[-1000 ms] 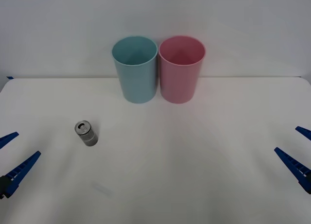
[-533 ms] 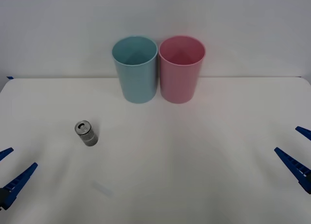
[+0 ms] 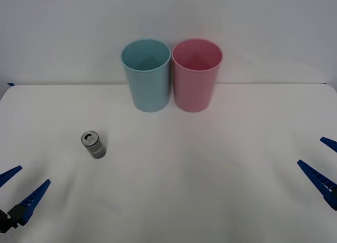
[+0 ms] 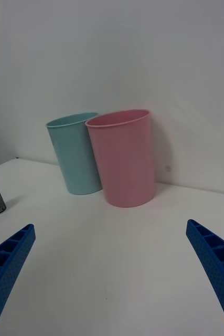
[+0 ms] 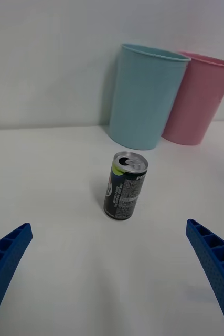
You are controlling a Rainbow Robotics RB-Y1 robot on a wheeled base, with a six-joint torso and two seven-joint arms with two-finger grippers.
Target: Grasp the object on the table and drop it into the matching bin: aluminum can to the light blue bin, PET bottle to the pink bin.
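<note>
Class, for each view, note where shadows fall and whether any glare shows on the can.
Front view: even light, faint shadows beneath the light blue bin and pink bin. Left wrist view: aluminum can top gleams, soft shadow at its base. Right wrist view: bins shade the wall.

Aluminum can (image 5: pixel 126 186) stands upright on the table (image 5: pixel 49 173) ahead of the open left tool's (image 5: pixel 112 273) fingers (image 5: pixel 214 262)

silver-grey can (image 3: pixel 93 144), light blue bin (image 3: pixel 147 75), pink bin (image 3: pixel 196 74)
</note>
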